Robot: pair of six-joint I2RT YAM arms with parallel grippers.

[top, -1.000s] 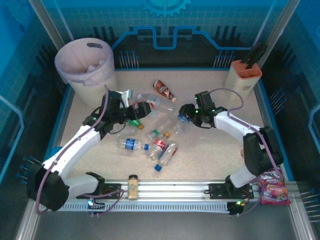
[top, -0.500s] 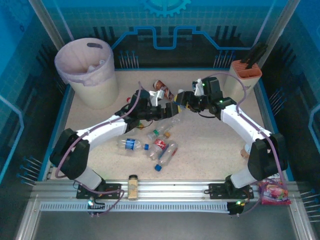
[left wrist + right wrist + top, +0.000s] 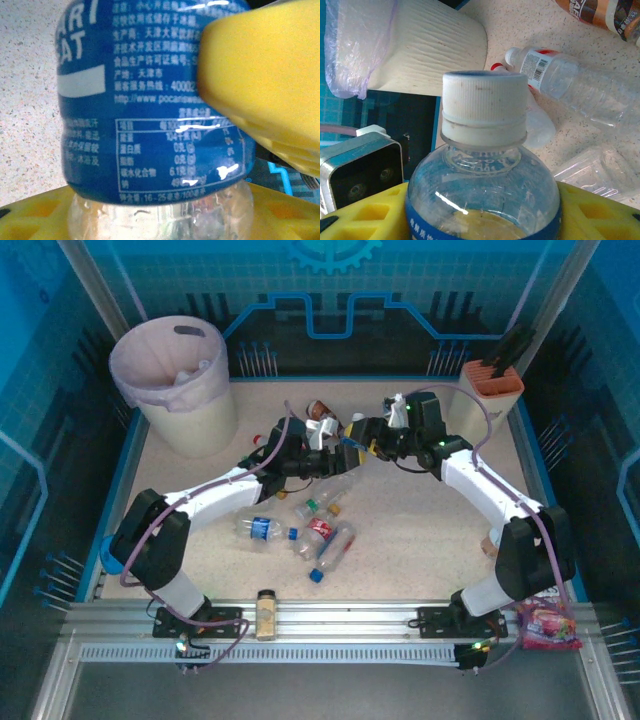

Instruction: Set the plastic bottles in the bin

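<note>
Between the yellow pads of my left gripper [image 3: 165, 150] sits a blue-labelled bottle [image 3: 150, 100]. Both pads flank the clear plastic at the bottom of the wrist view, so I read this gripper as pinched onto the bottle. My right gripper [image 3: 482, 220] clamps the same bottle. Its yellow fingers [image 3: 590, 210] flank the shoulder just below the white cap [image 3: 485, 110], and the cap points away from that wrist.

On the top camera the two grippers meet nose to nose over the back-middle of the table [image 3: 430, 530], with the bottle bridging them. I cannot tell how high it hangs above the surface.

Just behind the grippers a brown-labelled bottle [image 3: 322, 412] lies on its side. On the near side, a loose cluster of bottles [image 3: 318, 530] lies scattered on the table, with blue, red and clear ones among them. The right wrist view also catches a clear bottle [image 3: 570, 85] with a red-and-white label lying flat.

Well apart from the held bottle, the bin [image 3: 200, 420] stands in the far left corner, with a lilac bag [image 3: 130, 380] folded over its rim. A beige box [image 3: 480, 400] stands in the far right corner, an amber jar [image 3: 265, 613] on the front rail, and a red packet [image 3: 548, 625] at the near right.
</note>
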